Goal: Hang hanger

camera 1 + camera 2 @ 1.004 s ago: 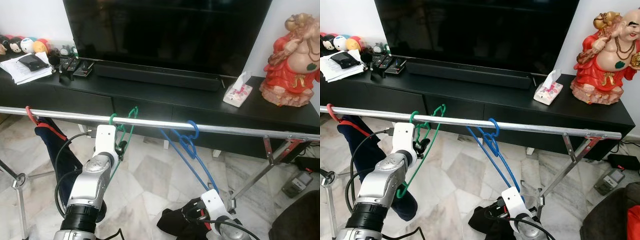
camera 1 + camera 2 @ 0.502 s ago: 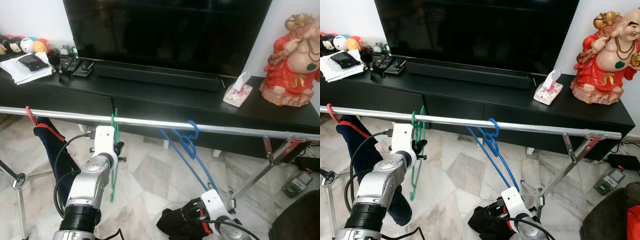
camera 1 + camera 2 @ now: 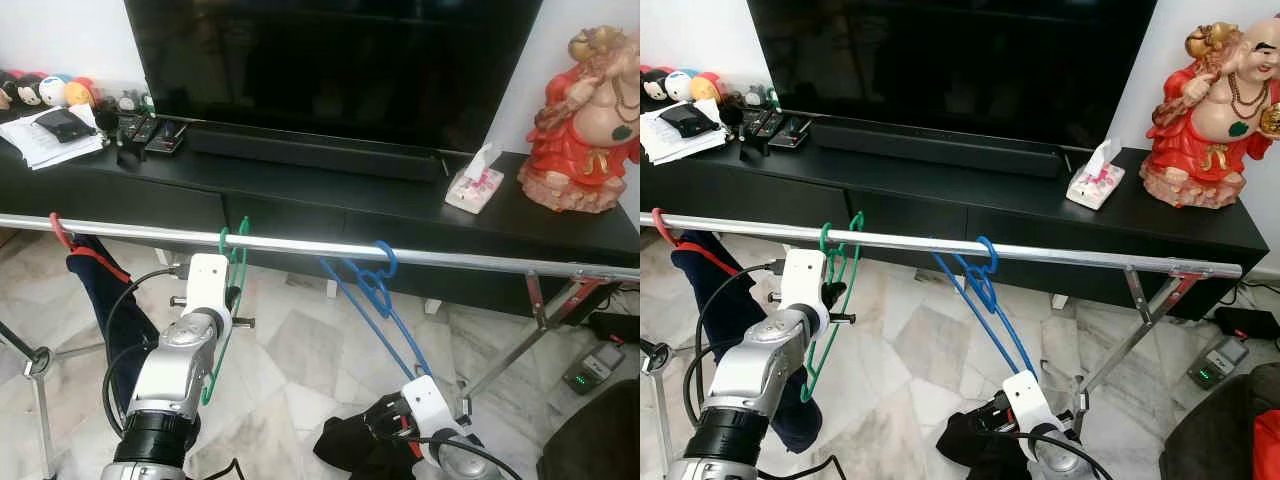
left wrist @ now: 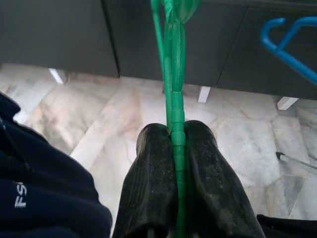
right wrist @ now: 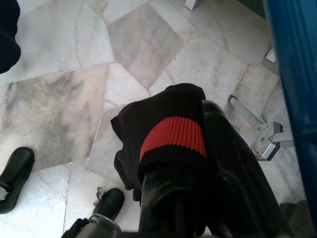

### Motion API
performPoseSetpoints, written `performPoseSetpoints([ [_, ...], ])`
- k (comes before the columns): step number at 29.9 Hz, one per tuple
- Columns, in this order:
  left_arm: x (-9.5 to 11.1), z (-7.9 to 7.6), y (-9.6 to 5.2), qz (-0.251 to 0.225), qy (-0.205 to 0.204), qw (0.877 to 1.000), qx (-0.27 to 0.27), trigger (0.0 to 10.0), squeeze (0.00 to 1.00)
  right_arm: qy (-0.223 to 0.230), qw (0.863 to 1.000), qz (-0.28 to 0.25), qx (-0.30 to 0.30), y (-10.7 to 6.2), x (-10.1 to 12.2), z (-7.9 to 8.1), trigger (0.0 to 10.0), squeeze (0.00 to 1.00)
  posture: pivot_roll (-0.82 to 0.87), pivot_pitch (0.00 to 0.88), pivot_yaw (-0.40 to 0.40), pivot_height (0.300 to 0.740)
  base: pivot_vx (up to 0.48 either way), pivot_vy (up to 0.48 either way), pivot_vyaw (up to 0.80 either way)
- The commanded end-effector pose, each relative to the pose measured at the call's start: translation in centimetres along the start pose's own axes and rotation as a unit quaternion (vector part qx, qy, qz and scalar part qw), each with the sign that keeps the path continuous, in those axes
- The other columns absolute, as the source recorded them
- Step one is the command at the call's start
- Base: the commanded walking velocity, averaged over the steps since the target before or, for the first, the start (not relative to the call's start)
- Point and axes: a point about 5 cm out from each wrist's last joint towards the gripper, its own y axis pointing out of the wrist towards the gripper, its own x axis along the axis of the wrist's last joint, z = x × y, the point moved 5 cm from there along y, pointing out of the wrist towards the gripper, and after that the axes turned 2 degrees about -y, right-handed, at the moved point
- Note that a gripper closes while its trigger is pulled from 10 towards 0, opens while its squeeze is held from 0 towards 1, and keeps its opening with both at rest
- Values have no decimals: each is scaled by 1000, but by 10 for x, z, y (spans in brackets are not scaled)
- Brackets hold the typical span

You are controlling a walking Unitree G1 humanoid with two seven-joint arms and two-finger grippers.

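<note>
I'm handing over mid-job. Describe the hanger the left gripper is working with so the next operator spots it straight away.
Find the silver rail running across in front of the black TV cabinet. Three hangers hook over it: red at the robot's far left, blue near the middle, and between them the green hanger. It is the one with the left gripper shut on its thin green wire.

Three hangers [image 3: 232, 262] on rail [image 3: 470, 260], before cabinet [image 3: 330, 195].

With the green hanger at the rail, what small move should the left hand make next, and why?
Probably open the left hand and back away: the green hanger already has its hook over the metal rail, yet the fingers are clamped on its wire.
</note>
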Motion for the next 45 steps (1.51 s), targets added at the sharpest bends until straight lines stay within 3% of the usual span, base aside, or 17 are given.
performPoseSetpoints([
  [1,9,-5,-5,-31,23,999,-20,0,0,4,1000,-1,-5,1,2,-2,10000,0,17,0,-46,740,0,0,0],
  [7,8,-12,-16,-66,72,994,-48,0,0,5,1000,2,-7,1,1,-1,10000,0,19,0,-45,740,0,0,0],
  [10,14,-14,-26,-106,87,989,-58,0,0,7,1000,3,-9,1,0,-2,10000,0,23,0,-46,740,0,0,0],
  [11,15,-15,-29,-118,86,987,-62,431,0,8,1000,3,-9,1,0,-2,10000,0,23,0,-46,740,0,0,0],
  [12,16,-15,-31,-125,87,986,-61,2275,0,8,1000,3,-9,1,0,-2,10000,0,23,0,-47,740,0,0,0],
  [13,16,-14,-35,-133,87,985,-59,8157,0,7,1000,2,-9,1,0,-2,10000,0,22,0,-46,740,0,0,0],
  [14,16,-14,-35,-133,87,985,-59,8157,0,7,1000,2,-9,1,0,-2,10000,0,22,0,-46,740,0,0,0],
  [15,16,-13,-39,-145,88,984,-58,10000,0,10,1000,1,-12,0,0,-2,10000,0,21,0,-46,740,0,0,0],
  [20,11,-9,-48,-158,85,982,-52,10000,0,12,1000,0,-14,0,0,-3,10000,0,20,0,-46,740,0,0,0],
  [28,-30,-3,-66,-128,83,987,-42,10000,0,8,1000,2,-15,-1,-2,-5,10000,0,28,0,-45,740,0,0,0],
  [32,-29,6,-68,-137,70,988,-20,10000,0,7,1000,3,-14,-2,-4,-5,10000,0,30,0,-49,740,0,0,0],
  [45,-24,7,-66,-152,52,987,-9,10000,0,7,1000,-1,-21,-1,-2,-9,10000,0,28,0,-54,740,-19,0,0],
])
